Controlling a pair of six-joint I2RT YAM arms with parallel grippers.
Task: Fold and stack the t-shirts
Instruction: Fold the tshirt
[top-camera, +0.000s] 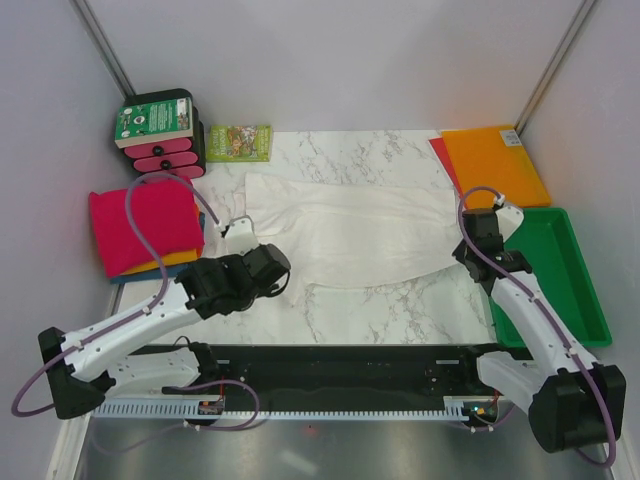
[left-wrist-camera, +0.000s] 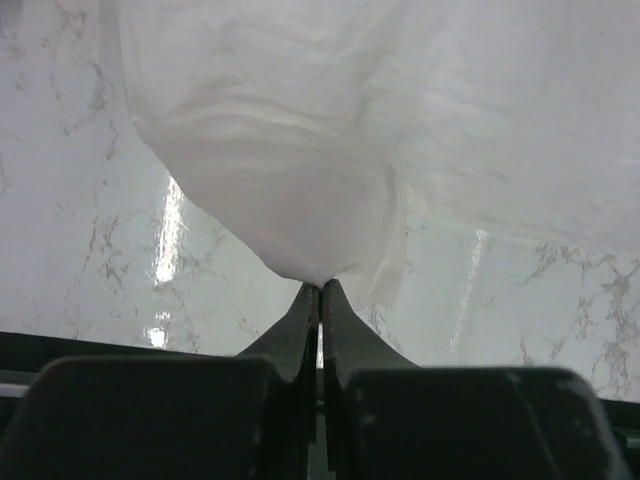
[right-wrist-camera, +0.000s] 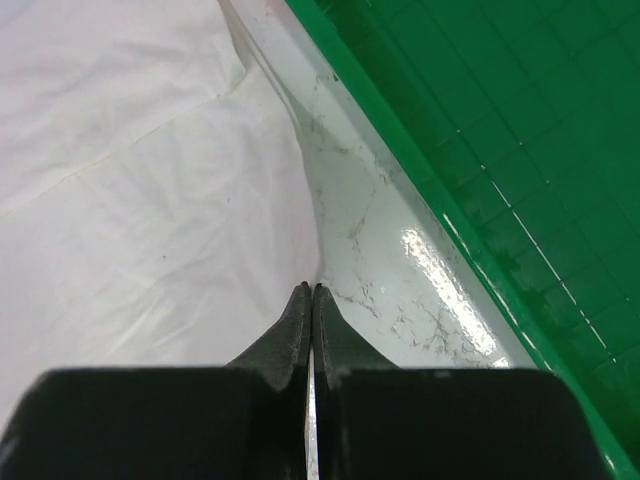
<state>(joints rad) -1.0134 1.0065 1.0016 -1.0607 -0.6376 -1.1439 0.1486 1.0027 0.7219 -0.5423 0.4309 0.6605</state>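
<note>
The white t-shirt (top-camera: 350, 230) lies spread out in the middle of the counter (top-camera: 400, 310). It is wrinkly and not folded yet. The left hand (left-wrist-camera: 320, 288) is squeezed tight on a bit of the shirt's near left edge, and the cloth rises in a little peak at its tips. The right hand (right-wrist-camera: 311, 290) is squeezed tight too, right at the shirt's right edge, beside the green tray (right-wrist-camera: 500, 120). I cannot tell if it really has cloth between its fingers or only touches the edge.

That is the biggest worry. If the right hand has nothing and both hands lift, only the left side goes up. Then the shirt twists and bunches instead of folding flat.

The left hand has only a small pinch. The cloth is thin, so a fast pull may tug it free, and the shirt would flop down in a heap.

If one hand moves faster than the other, the fold may come out crooked.

The right hand is close to the tray wall. It may bump it, or the shirt's edge may drop into the tray.

The pile sits at the left of the counter, with the magenta-pink t-shirt (top-camera: 145, 225) on top. It is near the left arm, so a wide swing may knock it crooked.
</note>
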